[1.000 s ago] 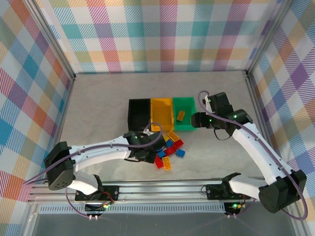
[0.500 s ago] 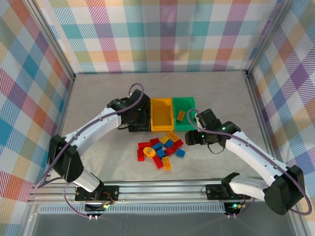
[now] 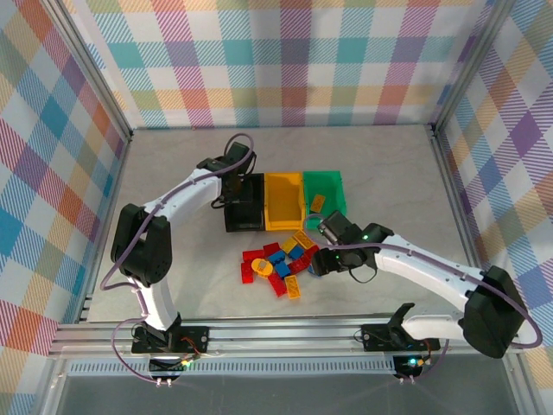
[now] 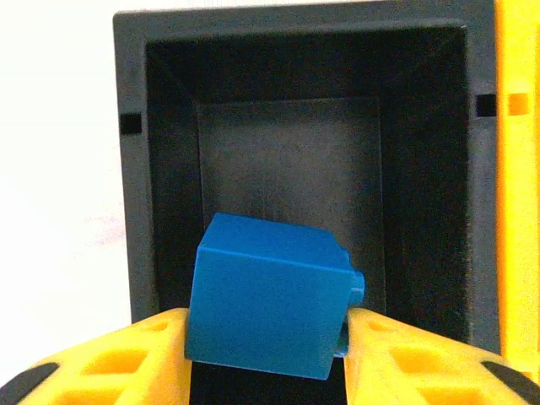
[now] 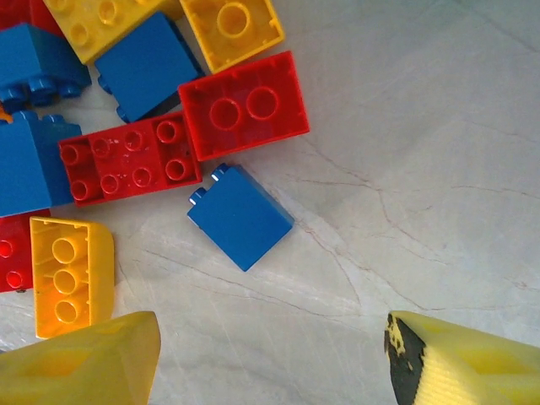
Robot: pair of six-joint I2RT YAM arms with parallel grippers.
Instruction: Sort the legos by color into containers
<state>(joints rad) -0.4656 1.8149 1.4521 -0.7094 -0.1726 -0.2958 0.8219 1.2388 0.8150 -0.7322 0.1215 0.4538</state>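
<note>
My left gripper (image 4: 266, 337) hangs over the black container (image 4: 135, 169) with its yellow fingers against both sides of a tilted blue lego (image 4: 270, 295). From above, the left gripper (image 3: 229, 186) is at the black container's (image 3: 244, 214) far end. The yellow-orange container (image 3: 283, 203) and the green container (image 3: 327, 183) stand beside it; an orange lego (image 3: 318, 203) lies in the green one. My right gripper (image 5: 270, 354) is open and empty, low over the table just right of the legos pile (image 3: 281, 259). A loose blue lego (image 5: 240, 215) lies ahead of its fingers.
Red legos (image 5: 245, 105), yellow legos (image 5: 72, 274) and more blue ones crowd the pile's right side. Bare marble table (image 5: 405, 169) stretches right of the blue lego. Aluminium frame posts and plaid walls enclose the table.
The left arm swung from the pile up to the black container with the blue lego. The right arm came from the green container down to the pile's right edge.
</note>
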